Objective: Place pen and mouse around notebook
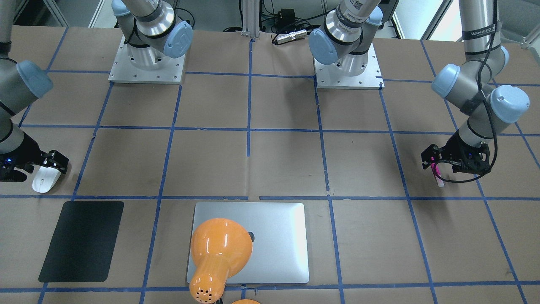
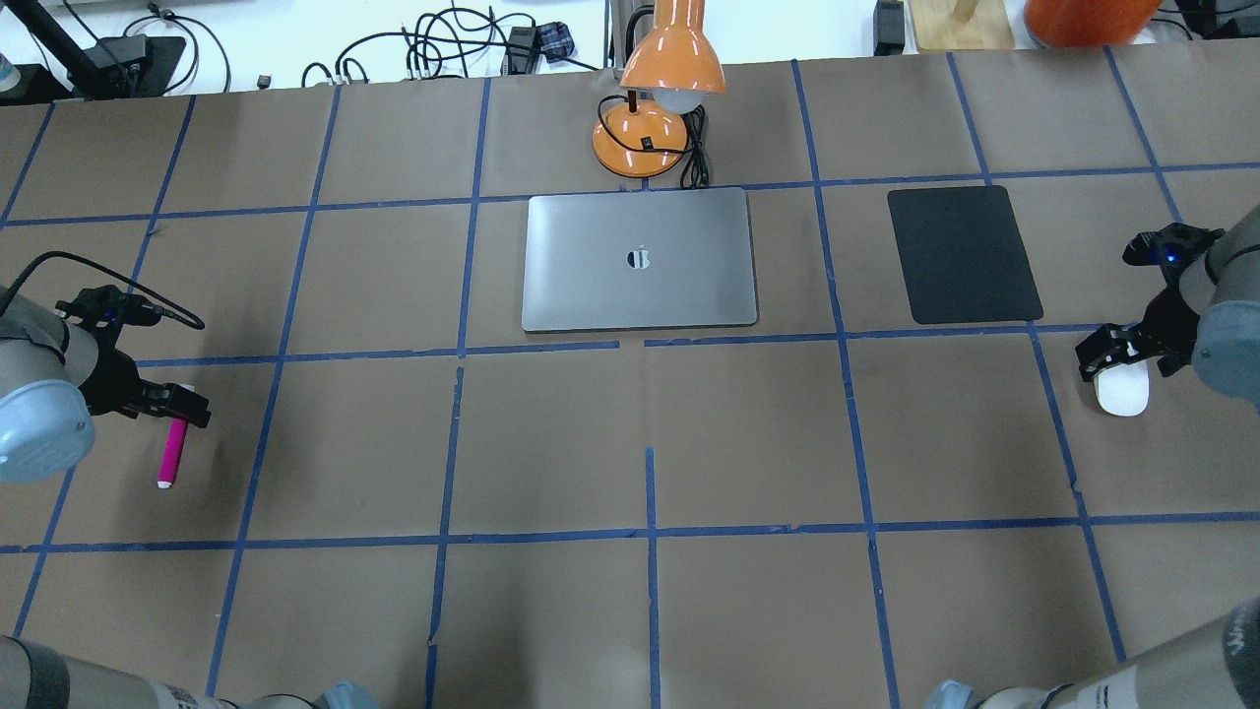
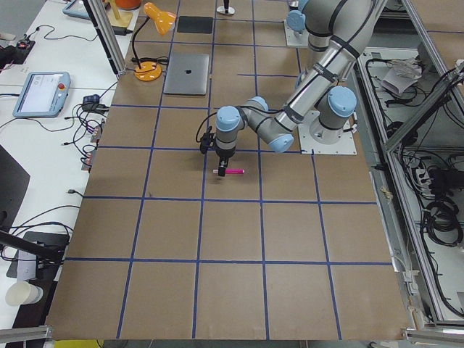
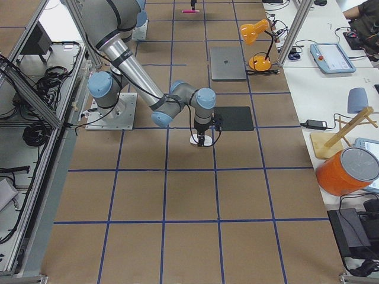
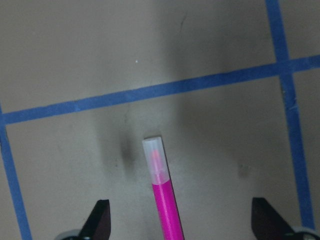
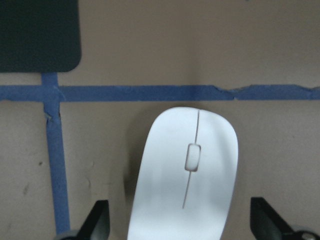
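- The pen (image 2: 172, 453) lies flat on the brown paper table (image 2: 650, 443) at the robot's far left, well apart from the notebook (image 2: 640, 258).
- The left gripper (image 2: 177, 409) hovers over the pen's magenta end. In the wrist view its fingers are spread wide, with the pen between them and touching neither.
- The pen is a thin, round, stiff stick with a magenta barrel and a pale translucent cap. It is probably very light and apt to roll, so a pinch across the barrel seems safest.
- The mouse (image 2: 1122, 392) sits at the far right, near a corner of the matte black mat (image 2: 963, 254).
- The right gripper (image 2: 1117, 354) straddles the mouse with fingers wide and clear of both sides.
- The mouse is a glossy white domed oval, likely slippery. Gripping low on its flanks should hold best.
- The notebook is a flat silver-grey metal slab with rounded corners, lying beside an orange lamp (image 2: 660, 89).
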Available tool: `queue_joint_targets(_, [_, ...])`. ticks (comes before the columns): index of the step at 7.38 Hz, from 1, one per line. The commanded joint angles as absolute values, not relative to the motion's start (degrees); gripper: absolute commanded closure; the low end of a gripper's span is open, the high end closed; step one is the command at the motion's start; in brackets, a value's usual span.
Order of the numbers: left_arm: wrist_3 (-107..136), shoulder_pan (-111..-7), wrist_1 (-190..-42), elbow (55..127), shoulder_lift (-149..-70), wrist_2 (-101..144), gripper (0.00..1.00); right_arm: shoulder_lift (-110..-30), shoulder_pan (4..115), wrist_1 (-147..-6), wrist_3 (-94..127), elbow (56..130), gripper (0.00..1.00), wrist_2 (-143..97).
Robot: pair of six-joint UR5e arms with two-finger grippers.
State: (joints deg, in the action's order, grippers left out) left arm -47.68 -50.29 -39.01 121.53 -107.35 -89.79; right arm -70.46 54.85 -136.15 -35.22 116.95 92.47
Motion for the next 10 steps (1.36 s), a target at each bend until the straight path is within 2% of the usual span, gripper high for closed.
queue_joint_targets(1, [-45.71,-49.66,-38.85,121.73,-108.9,-89.56,0.42,-68.48,54.93,-137.02,-34.72,116.2,0.05,92.11])
queue_joint_targets(2, [-45.62,-49.75,-39.02,121.82,-108.64,-89.73,0.78,-67.94,54.93,-137.28,-34.98,115.32,0.24,92.11])
queue_joint_targets(3, [-45.62,-49.75,-39.2,121.99,-108.37,-89.74,1.0,-67.68,54.93,-137.11,-34.72,115.23,0.36,92.72])
queue_joint_targets(4, [-45.44,-49.75,-39.11,121.99,-108.28,-89.74,1.0,-68.55,55.28,-136.15,-34.63,114.96,0.55,93.68])
queue_joint_targets(5, [-44.48,-49.83,-39.29,122.17,-107.5,-89.82,1.0,-68.82,55.46,-135.36,-34.72,114.44,0.66,94.39])
queue_joint_targets(7, [-34.96,-52.02,-43.65,121.82,-104.96,-90.18,1.0,-70.31,58.6,-128.9,-33.93,108.41,0.68,93.61])
queue_joint_targets(8, [-27.41,-56.29,-46.55,121.73,-102.42,-90.18,1.0,-69.7,62.45,-125.45,-31.05,102.89,0.68,92.91])
queue_joint_targets(10, [2.65,-69.01,-49.12,121.82,-98.54,-90.35,1.0,-63.32,70.53,-123.22,-20.44,94.52,0.68,88.78])
